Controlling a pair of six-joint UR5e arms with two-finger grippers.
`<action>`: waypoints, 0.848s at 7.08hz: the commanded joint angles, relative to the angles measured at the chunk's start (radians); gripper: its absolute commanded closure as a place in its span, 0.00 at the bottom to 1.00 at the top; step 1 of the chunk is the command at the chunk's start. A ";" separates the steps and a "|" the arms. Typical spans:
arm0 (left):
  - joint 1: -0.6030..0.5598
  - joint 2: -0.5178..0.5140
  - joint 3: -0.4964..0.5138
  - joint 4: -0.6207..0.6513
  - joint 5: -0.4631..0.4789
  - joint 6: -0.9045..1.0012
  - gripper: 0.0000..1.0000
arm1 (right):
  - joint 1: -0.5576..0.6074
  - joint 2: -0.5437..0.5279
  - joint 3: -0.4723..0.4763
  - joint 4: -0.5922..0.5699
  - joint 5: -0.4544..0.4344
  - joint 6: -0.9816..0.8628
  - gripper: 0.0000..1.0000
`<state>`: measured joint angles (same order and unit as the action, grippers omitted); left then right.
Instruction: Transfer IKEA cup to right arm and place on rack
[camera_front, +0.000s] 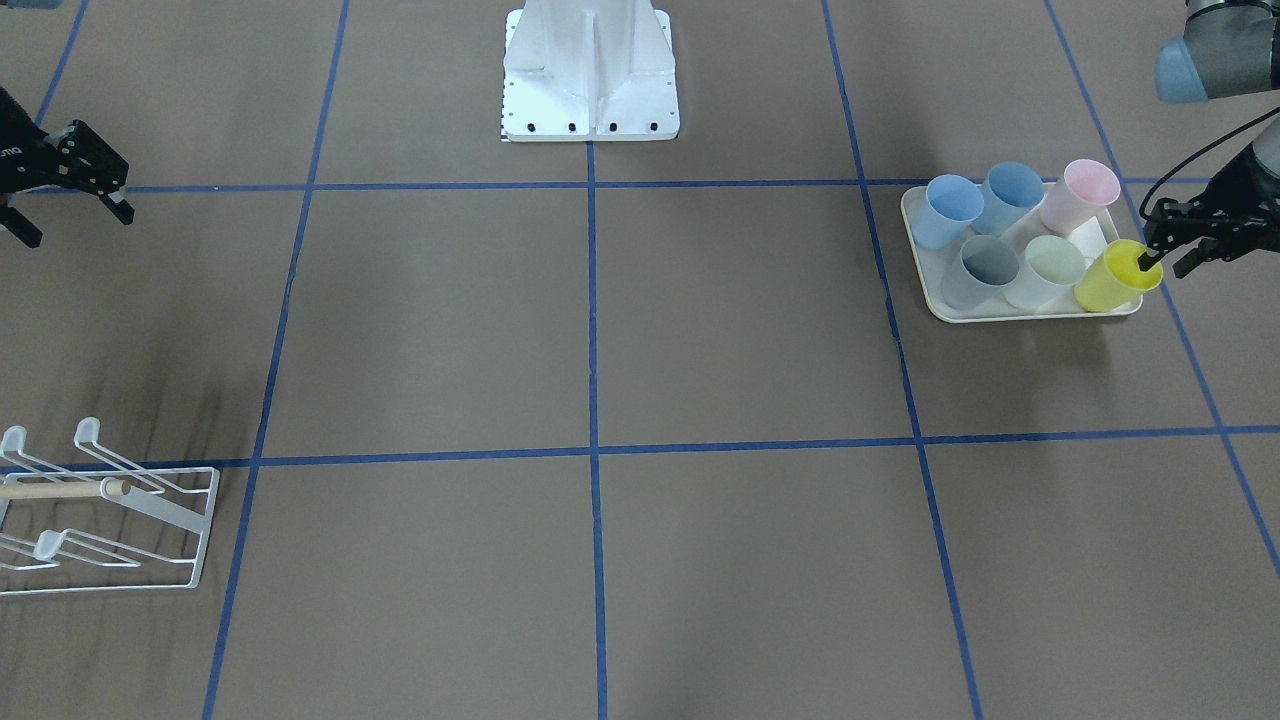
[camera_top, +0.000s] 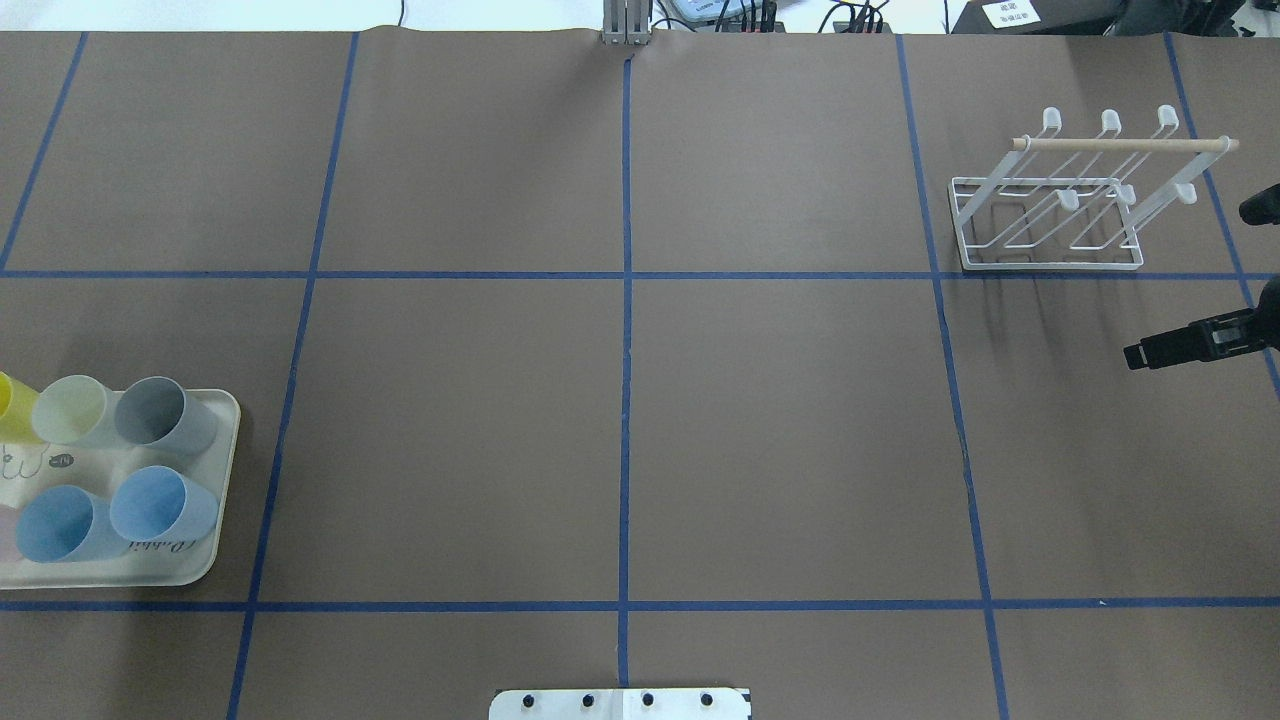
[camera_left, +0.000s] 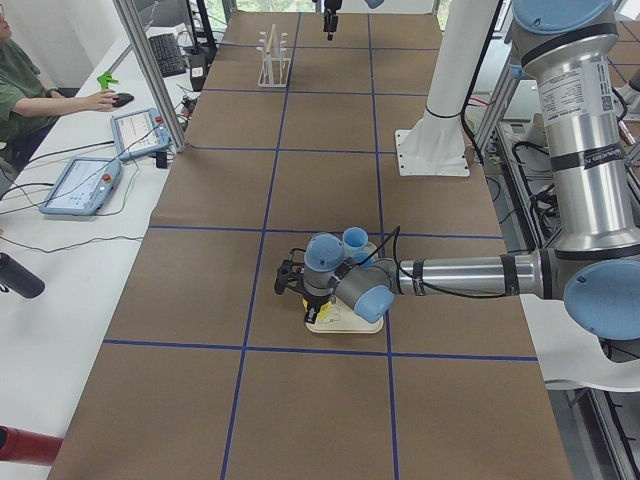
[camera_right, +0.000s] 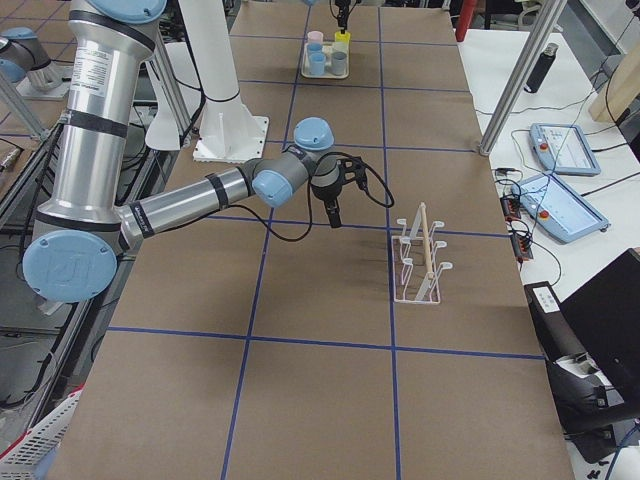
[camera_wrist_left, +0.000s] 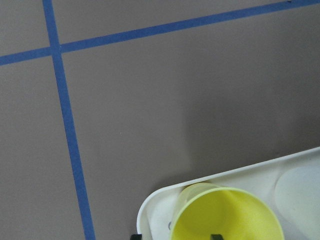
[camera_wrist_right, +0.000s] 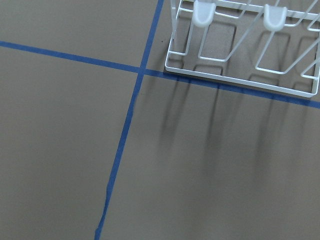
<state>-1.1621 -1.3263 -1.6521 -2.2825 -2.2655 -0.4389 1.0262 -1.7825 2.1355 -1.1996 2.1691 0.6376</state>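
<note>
1. IKEA cup (camera_front: 1108, 282), the yellow one, stands mouth-up in the tray (camera_front: 1010, 317) corner nearest the left gripper (camera_front: 1162, 266), right at the gripper's tips.
2. One finger of the left gripper dips inside the cup's mouth and the other hangs outside it, with the cup wall between them. In the left wrist view both tips sit clear of the wall, and the gripper is closing, not yet clamped on the cup.
3. Beyond the yellow cup, away from the left gripper, the same row holds a pale green cup (camera_front: 1045, 272) just beside it, then a grey cup (camera_front: 980, 272).
4. In the tray's other row stand a pink cup (camera_front: 1080, 195), a blue cup (camera_front: 1010, 196) and a second blue cup (camera_front: 945, 212).
5. Well apart, at the other end of the worktop (camera_front: 750, 350), the right gripper (camera_front: 78, 225) hovers with its fingers spread, grasping nothing.
6. The rack (camera_top: 1050, 265) stands on the worktop near the right gripper, just ahead of it and apart from it, with a wooden dowel (camera_top: 1120, 144) across its top.
</note>
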 joint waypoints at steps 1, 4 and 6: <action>0.002 -0.001 0.002 0.000 0.000 0.000 0.58 | 0.000 0.000 0.000 0.000 -0.002 0.001 0.00; 0.005 -0.008 0.015 0.000 -0.005 0.002 0.67 | 0.000 0.001 -0.002 0.000 -0.008 -0.001 0.00; 0.005 -0.010 0.018 0.000 -0.008 0.000 0.80 | 0.000 0.001 -0.003 0.000 -0.009 0.001 0.00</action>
<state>-1.1569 -1.3351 -1.6366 -2.2826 -2.2707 -0.4377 1.0262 -1.7811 2.1333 -1.1996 2.1611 0.6371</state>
